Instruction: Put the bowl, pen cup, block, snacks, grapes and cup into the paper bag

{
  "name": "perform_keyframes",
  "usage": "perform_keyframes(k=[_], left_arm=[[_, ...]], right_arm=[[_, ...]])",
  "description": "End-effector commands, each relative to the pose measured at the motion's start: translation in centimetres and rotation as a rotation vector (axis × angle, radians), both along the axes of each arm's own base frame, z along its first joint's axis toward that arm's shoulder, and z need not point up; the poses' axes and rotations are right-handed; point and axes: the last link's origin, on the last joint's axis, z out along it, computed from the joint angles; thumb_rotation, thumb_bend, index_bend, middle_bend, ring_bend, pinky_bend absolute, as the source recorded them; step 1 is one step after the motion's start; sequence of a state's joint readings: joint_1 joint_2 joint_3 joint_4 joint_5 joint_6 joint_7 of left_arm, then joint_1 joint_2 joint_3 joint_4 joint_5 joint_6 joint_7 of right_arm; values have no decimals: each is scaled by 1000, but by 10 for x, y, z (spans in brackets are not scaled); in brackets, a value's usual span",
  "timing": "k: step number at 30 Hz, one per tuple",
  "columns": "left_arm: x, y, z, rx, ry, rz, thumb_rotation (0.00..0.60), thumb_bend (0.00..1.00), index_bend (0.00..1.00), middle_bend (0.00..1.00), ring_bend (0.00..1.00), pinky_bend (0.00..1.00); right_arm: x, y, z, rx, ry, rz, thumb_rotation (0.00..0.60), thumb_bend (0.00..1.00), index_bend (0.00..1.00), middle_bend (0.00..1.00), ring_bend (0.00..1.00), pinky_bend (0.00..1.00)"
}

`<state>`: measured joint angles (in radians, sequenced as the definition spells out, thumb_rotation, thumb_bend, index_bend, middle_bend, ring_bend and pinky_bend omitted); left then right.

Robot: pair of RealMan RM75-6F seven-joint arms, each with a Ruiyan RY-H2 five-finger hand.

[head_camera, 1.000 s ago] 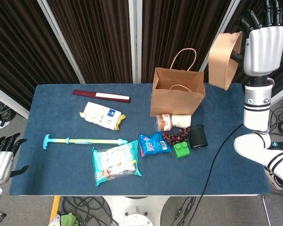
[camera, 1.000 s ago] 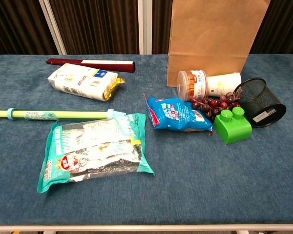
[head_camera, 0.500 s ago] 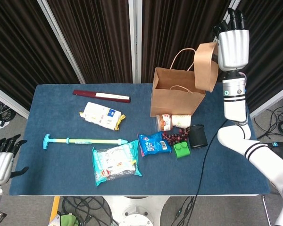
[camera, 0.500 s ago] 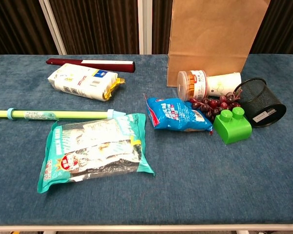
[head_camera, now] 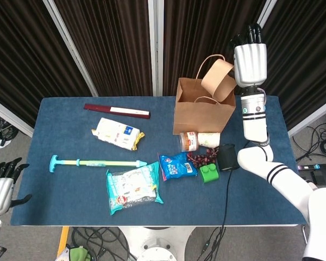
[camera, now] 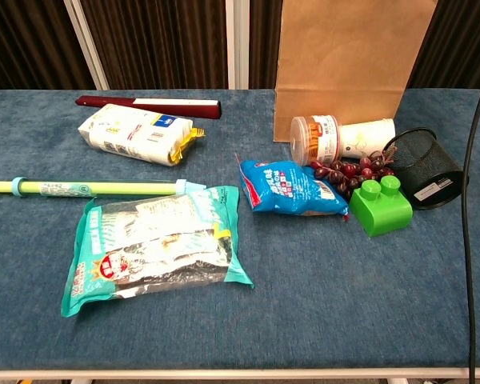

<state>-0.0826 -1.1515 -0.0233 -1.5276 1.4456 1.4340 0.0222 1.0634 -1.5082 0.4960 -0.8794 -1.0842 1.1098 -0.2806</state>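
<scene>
My right hand point(head_camera: 250, 61) grips a brown paper bowl point(head_camera: 218, 80), tilted, just over the open top of the paper bag point(head_camera: 203, 112). The bag stands upright at the table's far side; the chest view shows only its front wall point(camera: 348, 56). In front of it lie a white cup point(head_camera: 209, 140) on its side, a snack canister point(head_camera: 188, 142), red grapes point(head_camera: 202, 158), a blue snack bag point(head_camera: 176, 166), a green block point(head_camera: 209, 173) and a black mesh pen cup point(head_camera: 227, 157). Off the table's near left corner, my left hand point(head_camera: 1, 187) holds nothing.
On the left half of the blue table lie a teal packet point(head_camera: 133, 186), a white and yellow packet point(head_camera: 118, 133), a long green stick point(head_camera: 95, 162) and a dark red flat box point(head_camera: 117, 111). A black cable point(camera: 466, 200) hangs at the right edge.
My right hand has carried the bowl left and down, from high at the right to the bag's mouth. The items on the table have not moved.
</scene>
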Motion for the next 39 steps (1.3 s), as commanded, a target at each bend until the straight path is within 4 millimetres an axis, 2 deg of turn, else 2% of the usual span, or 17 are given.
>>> perform_keyframes(k=[1, 9, 12, 15, 17, 18, 23, 28, 31, 34, 39], left_arm=[[-2, -1, 0, 2, -6, 3, 600, 4, 268, 198, 152, 112], [-4, -1, -1, 1, -10, 0, 600, 3, 267, 198, 152, 112], [-4, -2, -1, 6, -12, -4, 600, 4, 267, 198, 152, 112], [-5, -5, 0, 6, -10, -1, 600, 4, 267, 198, 152, 112], [-5, -4, 0, 6, -11, -1, 600, 4, 267, 198, 152, 112], [-5, -4, 0, 6, -10, 0, 600, 4, 268, 198, 152, 112], [-2, -2, 0, 7, -8, -9, 600, 4, 267, 198, 152, 112], [3, 0, 1, 8, -2, -26, 600, 4, 267, 198, 152, 112], [6, 2, 2, 3, 2, -32, 600, 4, 267, 198, 152, 112], [10, 4, 1, 3, 4, -41, 600, 3, 267, 198, 152, 112], [13, 3, 2, 5, 6, -47, 600, 4, 267, 199, 152, 112]], right_arm=[[3, 2, -2, 5, -1, 10, 600, 93, 493, 395, 121, 139], [11, 11, -10, 51, -54, 31, 600, 89, 457, 376, 115, 140], [12, 13, -13, 71, -69, 23, 600, 74, 404, 344, 101, 140], [11, 15, -14, 97, -63, -1, 600, 34, 230, 252, 40, 125], [9, 18, -12, 114, -59, -18, 600, 3, 64, 156, 3, 93], [7, 19, -10, 121, -57, -25, 600, 0, 24, 125, 0, 79], [-4, 31, 2, 161, -38, -65, 600, 0, 0, 21, 0, 14], [-13, 47, 19, 207, -35, -71, 600, 0, 0, 7, 0, 0], [-23, 54, 26, 245, 25, -97, 600, 0, 0, 8, 0, 0], [-35, 56, 22, 275, 107, -150, 600, 0, 0, 4, 0, 0], [-37, 54, 10, 314, 131, -186, 600, 0, 0, 0, 0, 0]])
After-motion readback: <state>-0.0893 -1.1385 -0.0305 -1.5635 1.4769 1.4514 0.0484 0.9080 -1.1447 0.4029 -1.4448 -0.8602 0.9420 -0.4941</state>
